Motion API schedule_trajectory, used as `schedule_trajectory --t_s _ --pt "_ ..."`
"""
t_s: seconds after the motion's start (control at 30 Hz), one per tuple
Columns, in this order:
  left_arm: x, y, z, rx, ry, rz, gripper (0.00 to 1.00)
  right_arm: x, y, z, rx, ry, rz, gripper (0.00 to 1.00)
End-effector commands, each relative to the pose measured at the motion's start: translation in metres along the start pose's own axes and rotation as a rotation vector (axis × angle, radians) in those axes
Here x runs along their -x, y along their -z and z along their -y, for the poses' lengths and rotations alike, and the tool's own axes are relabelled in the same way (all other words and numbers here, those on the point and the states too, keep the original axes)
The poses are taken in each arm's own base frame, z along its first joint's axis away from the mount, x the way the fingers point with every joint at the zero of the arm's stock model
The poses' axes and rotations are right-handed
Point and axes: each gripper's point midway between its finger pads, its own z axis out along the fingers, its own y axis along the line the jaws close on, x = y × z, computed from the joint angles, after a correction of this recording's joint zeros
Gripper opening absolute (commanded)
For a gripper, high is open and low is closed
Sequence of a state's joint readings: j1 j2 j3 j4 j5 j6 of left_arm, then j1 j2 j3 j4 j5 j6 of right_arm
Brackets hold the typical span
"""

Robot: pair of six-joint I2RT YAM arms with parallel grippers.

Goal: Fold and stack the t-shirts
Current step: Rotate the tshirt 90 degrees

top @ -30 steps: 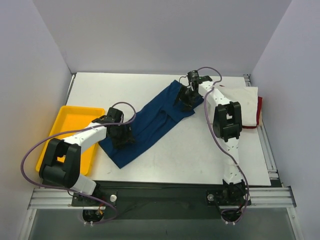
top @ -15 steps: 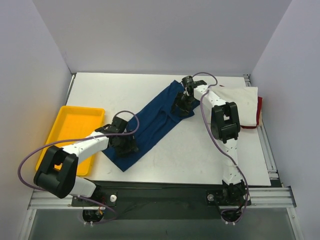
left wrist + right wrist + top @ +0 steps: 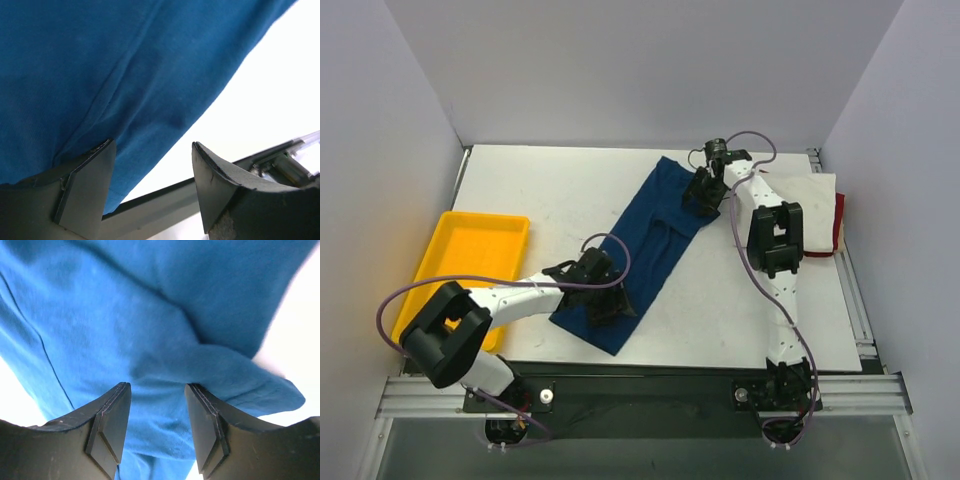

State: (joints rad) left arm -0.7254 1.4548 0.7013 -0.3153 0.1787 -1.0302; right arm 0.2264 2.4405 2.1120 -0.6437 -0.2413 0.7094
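The navy blue t-shirt (image 3: 650, 235) lies in a long diagonal strip from the far middle of the table to its near edge. My left gripper (image 3: 607, 300) rests on its near end, jaws wide open. In the left wrist view (image 3: 151, 145) one fingertip (image 3: 95, 160) presses on the blue cloth (image 3: 100, 65), and bare table shows between the jaws. My right gripper (image 3: 705, 190) sits on the shirt's far right corner. In the right wrist view its jaws (image 3: 157, 386) are apart over bunched blue cloth (image 3: 125, 315). A cream-white t-shirt (image 3: 810, 195) lies on a red one (image 3: 839, 222) at the right.
A yellow tray (image 3: 470, 255) sits at the table's left edge. The left gripper is close to the table's near edge (image 3: 165, 195). The right arm hangs over the left part of the stack of shirts on the right.
My left gripper slid right and toward the near edge, dragging the shirt's near end with it. The shirt now lies steeper. The right gripper shifted slightly right on the far corner.
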Motion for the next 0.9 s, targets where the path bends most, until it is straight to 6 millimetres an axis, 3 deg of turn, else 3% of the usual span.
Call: schedule_trajectory --t_s 0.0,0.17,0.27,0.37,0.5,0.57,0.67,0.7,0.73,0.77,0.8,0.83,0.87 --pt "-0.014 -0.015 0.026 -0.053 0.001 -0.028 0.73 0.015 -0.001 0.02 -0.068 0.024 0.021 0.49" --pt "-0.032 -0.03 0.07 -0.12 -0.091 -0.076 0.73 0.036 -0.003 0.019 -0.029 0.04 0.038 0.49" --pt "-0.03 -0.028 0.099 -0.151 -0.161 -0.058 0.73 0.046 0.004 0.015 0.004 0.077 0.055 0.5" --pt "-0.027 -0.018 0.122 -0.199 -0.21 -0.033 0.73 0.053 0.019 0.007 0.041 0.119 0.076 0.51" --pt "-0.018 0.012 0.143 -0.281 -0.253 0.026 0.73 0.052 0.045 -0.003 0.096 0.157 0.083 0.51" --pt "-0.012 0.024 0.139 -0.272 -0.277 0.069 0.73 0.051 0.071 -0.009 0.123 0.174 0.105 0.51" --pt "0.002 0.05 0.11 -0.204 -0.27 0.145 0.74 0.025 0.098 -0.004 0.118 0.184 0.085 0.52" --pt "0.004 0.063 0.089 -0.147 -0.254 0.158 0.74 0.015 0.104 -0.001 0.112 0.181 0.076 0.52" --pt "0.006 0.065 0.068 -0.087 -0.234 0.162 0.76 -0.011 0.11 0.012 0.087 0.183 0.04 0.52" --pt "0.02 0.07 0.046 -0.022 -0.192 0.201 0.76 -0.03 0.113 0.011 0.08 0.204 0.021 0.52" --pt "0.019 0.083 0.024 0.025 -0.171 0.2 0.76 -0.051 0.113 0.016 0.064 0.211 -0.008 0.52" --pt "0.019 0.083 0.002 0.071 -0.168 0.201 0.76 -0.064 0.129 0.012 0.083 0.226 0.016 0.52" --pt "0.028 0.088 -0.012 0.099 -0.141 0.23 0.76 -0.11 0.114 0.027 0.04 0.244 -0.074 0.52"
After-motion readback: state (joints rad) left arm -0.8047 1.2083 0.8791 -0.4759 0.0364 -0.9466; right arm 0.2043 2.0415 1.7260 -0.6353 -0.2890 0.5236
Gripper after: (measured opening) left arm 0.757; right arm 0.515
